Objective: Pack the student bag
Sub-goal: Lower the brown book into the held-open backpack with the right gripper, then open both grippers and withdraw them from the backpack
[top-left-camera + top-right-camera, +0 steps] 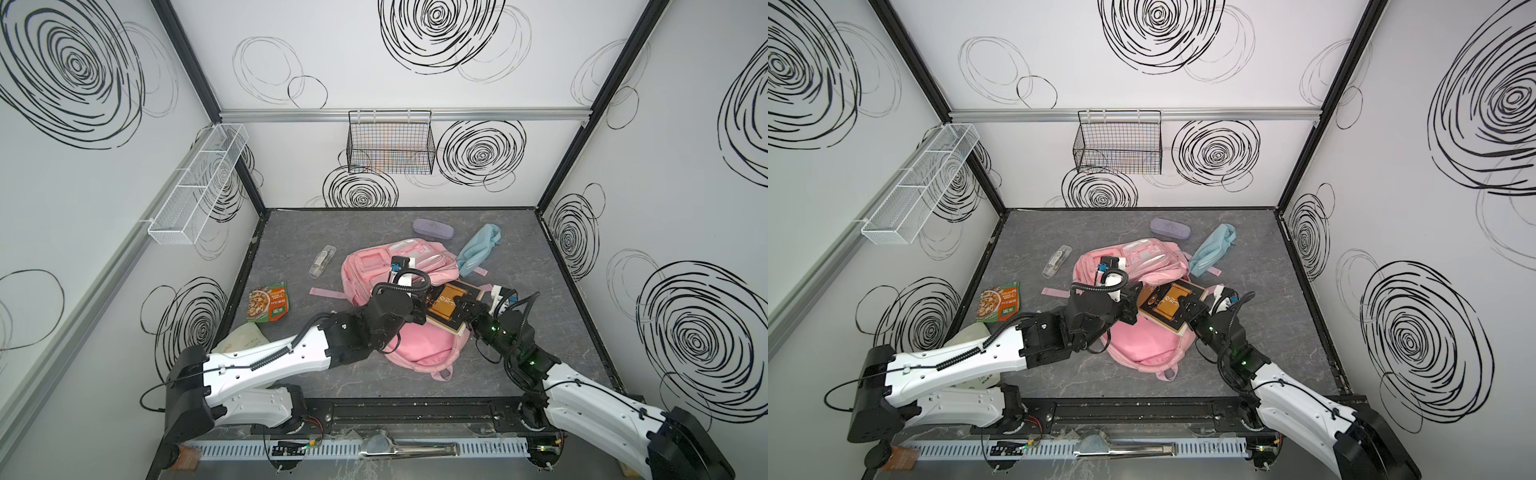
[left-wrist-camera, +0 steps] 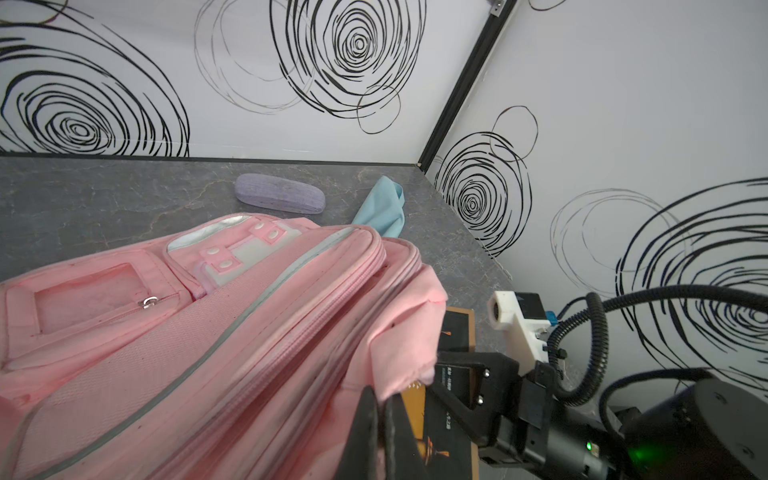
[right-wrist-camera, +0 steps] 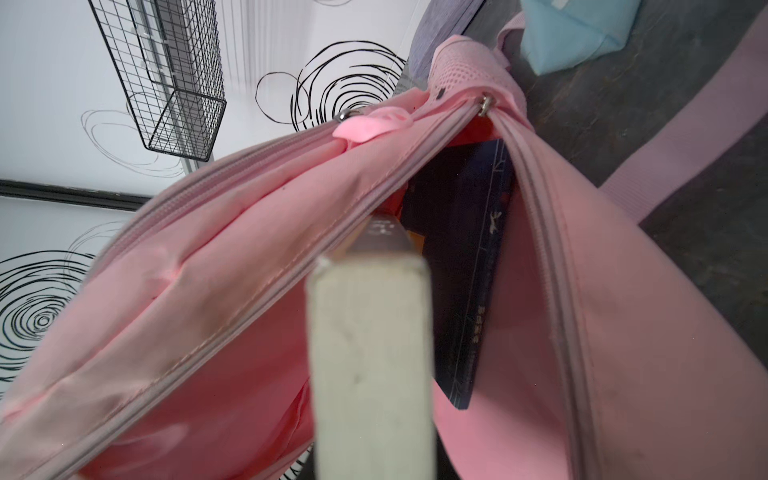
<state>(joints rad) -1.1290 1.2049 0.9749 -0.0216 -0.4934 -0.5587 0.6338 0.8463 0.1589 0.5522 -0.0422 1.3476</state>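
The pink student bag [image 1: 415, 349] [image 1: 1142, 345] lies in the middle of the table with its main zipper open. My left gripper [image 1: 419, 307] [image 2: 380, 395] is shut on the pink fabric edge of the opening [image 2: 407, 357] and holds it up. My right gripper [image 1: 465, 309] [image 1: 1190, 309] is shut on a book with an orange and black cover [image 1: 446, 301] [image 2: 415, 415], angled toward the opening. In the right wrist view the book's white page edge [image 3: 370, 353] hides the jaws and points into the bag [image 3: 249, 249]. A dark book [image 3: 457, 270] sits inside.
A purple glasses case [image 1: 432, 228] and a light-blue pouch [image 1: 478, 249] lie behind the bag. A clear packet [image 1: 322, 259], a snack packet [image 1: 268, 305] and a pale bag [image 1: 245, 338] lie to the left. A black wire basket [image 1: 390, 143] and a white mesh basket [image 1: 199, 183] hang on the walls.
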